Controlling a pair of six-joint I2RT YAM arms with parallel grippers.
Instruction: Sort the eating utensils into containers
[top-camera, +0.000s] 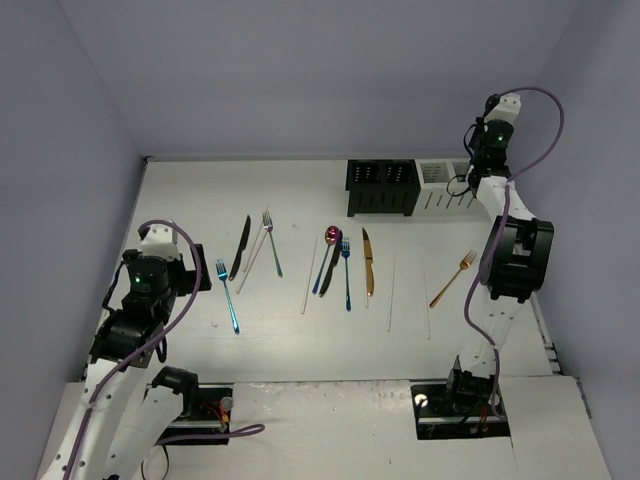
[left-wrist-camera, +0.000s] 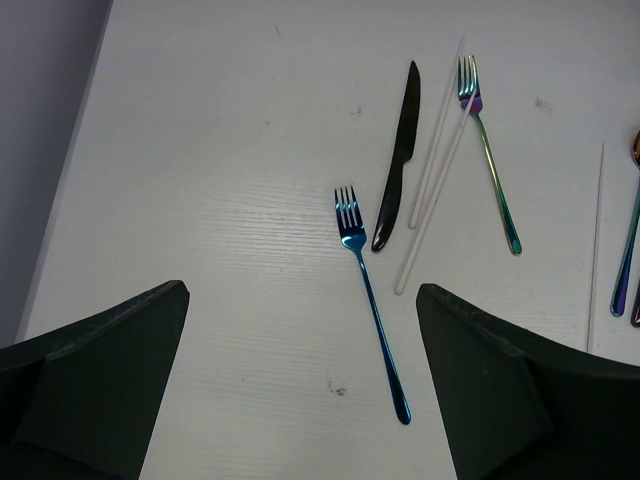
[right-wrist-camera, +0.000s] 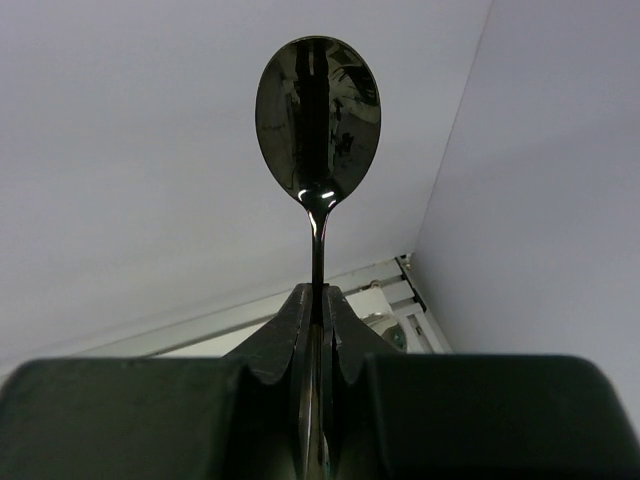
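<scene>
Cutlery lies spread in a loose row across the white surface (top-camera: 300, 200). The right hand (right-wrist-camera: 318, 305) is raised high at the 1 o'clock corner, its fingers pressed together on the handle of a black spoon (right-wrist-camera: 318, 118), bowl pointing away from the wrist. Below it the black caddy (top-camera: 382, 187) and the white caddy (top-camera: 440, 175) stand side by side against the far edge.

The left hand (left-wrist-camera: 302, 300) hovers at 9 o'clock with its fingers wide apart, holding nothing, over a blue fork (left-wrist-camera: 368, 300). Toward 1 o'clock from that fork lie a black knife (left-wrist-camera: 398, 160), two white chopsticks (left-wrist-camera: 435, 170) just beside the knife, and an iridescent fork (left-wrist-camera: 490, 160) whose tines touch them.

Further toward 3 o'clock lie a gold knife (top-camera: 368, 262) and a gold fork (top-camera: 453, 278), well apart.
</scene>
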